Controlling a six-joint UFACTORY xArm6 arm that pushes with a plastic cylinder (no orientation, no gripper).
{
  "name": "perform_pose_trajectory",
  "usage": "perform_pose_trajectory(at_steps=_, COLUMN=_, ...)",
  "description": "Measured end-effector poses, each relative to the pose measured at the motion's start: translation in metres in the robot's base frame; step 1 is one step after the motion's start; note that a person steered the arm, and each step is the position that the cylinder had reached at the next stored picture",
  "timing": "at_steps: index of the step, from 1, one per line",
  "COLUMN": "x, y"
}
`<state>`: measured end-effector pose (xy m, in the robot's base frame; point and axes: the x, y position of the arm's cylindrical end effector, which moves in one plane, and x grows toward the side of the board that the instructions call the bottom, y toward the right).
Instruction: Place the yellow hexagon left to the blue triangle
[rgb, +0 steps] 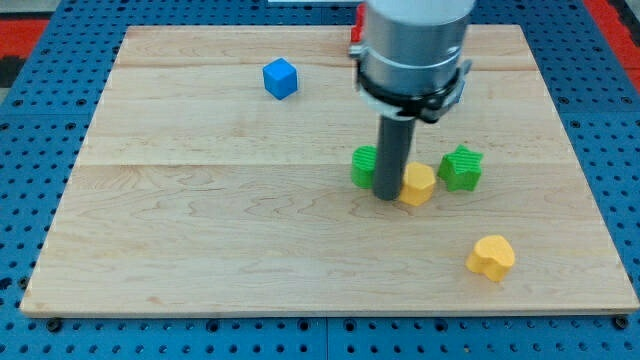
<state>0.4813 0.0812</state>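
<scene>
My tip (388, 197) touches yellow hexagon (417, 185) on its left; no claw. Block prob. light, stiff, slides easily; push flat side.

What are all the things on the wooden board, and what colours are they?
Blue block: one, blue, cube-like, near the view's top, left of the middle.
Green block: one, green, partly hidden behind the rod, shape unclear, near the board's middle.
Yellow hexagon: one, yellow, just right of the rod's lower end.
Green star-like block: one, green, right of the yellow hexagon.
Yellow block: one, yellow, rounded and notched, toward the view's bottom right.
Red block: one, red, mostly hidden behind the arm at the view's top.
Wooden board: one, light wood, on a blue pegboard.
My tip: one, dark rod end, between the green block and the yellow hexagon, against the hexagon's left side.
</scene>
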Motion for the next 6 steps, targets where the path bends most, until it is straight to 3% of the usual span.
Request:
perform_pose_trajectory(at_steps=1, x=0.033, y=0.009)
perform_pose_trajectory(at_steps=2, x=0.027, y=0.052)
perform_pose_trajectory(at_steps=3, x=-0.043, y=0.036)
perform_pose_trajectory(at_steps=4, x=-0.059, y=0.011)
perform_pose_trajectory(at_steps=5, x=-0.004, y=0.001)
perform_pose_trajectory(at_steps=6, x=-0.031, y=-0.049)
